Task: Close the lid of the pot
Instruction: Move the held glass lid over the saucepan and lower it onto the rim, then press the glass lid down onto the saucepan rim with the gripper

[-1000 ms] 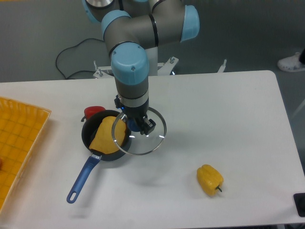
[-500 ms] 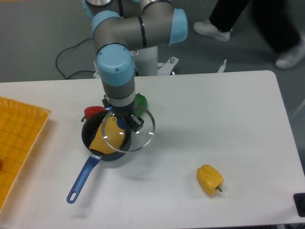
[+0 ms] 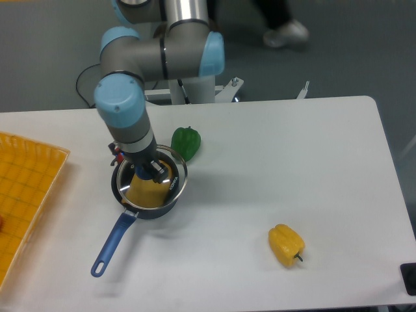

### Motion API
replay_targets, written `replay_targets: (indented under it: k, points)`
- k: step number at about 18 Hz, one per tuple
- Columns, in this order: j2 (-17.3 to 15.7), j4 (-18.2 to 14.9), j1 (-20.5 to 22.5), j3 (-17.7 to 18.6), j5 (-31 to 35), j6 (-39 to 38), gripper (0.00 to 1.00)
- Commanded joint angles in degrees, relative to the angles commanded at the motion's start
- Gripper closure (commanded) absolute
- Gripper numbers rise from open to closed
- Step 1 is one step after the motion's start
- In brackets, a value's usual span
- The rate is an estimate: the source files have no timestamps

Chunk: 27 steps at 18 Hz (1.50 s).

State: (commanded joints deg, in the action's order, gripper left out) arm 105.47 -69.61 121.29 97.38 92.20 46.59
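Observation:
The dark pot [image 3: 164, 207] sits at the table's left-centre, its long blue handle [image 3: 113, 242] pointing toward the front left. A yellow object [image 3: 147, 193] lies inside it. The glass lid [image 3: 173, 171] with a thin metal rim hovers right over the pot, covering nearly all of its opening. My gripper [image 3: 148, 170] comes straight down onto the lid's centre and is shut on the blue knob, which is mostly hidden by the fingers. I cannot tell whether the lid touches the pot's rim.
A green pepper [image 3: 186, 142] lies just behind and right of the pot. A red object [image 3: 117, 151] peeks out behind the arm. A yellow pepper [image 3: 286, 245] rests at the front right. A yellow tray [image 3: 26, 195] fills the left edge.
The arm has carried the lid leftward from beside the pot's right edge to directly above the pot. The green pepper is now uncovered.

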Motion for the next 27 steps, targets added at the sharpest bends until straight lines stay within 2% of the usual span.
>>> replay_targets:
  k: [18, 21, 27]
  points:
    - [0.61, 0.26, -0.97, 0.79, 0.0, -0.62, 0.55]
    - [0.88, 0.26, -0.88, 0.79, 0.09, -0.62, 0.51]
    - [1.05, 0.35, -1.4, 0.7, 0.17, -0.71, 0.5]
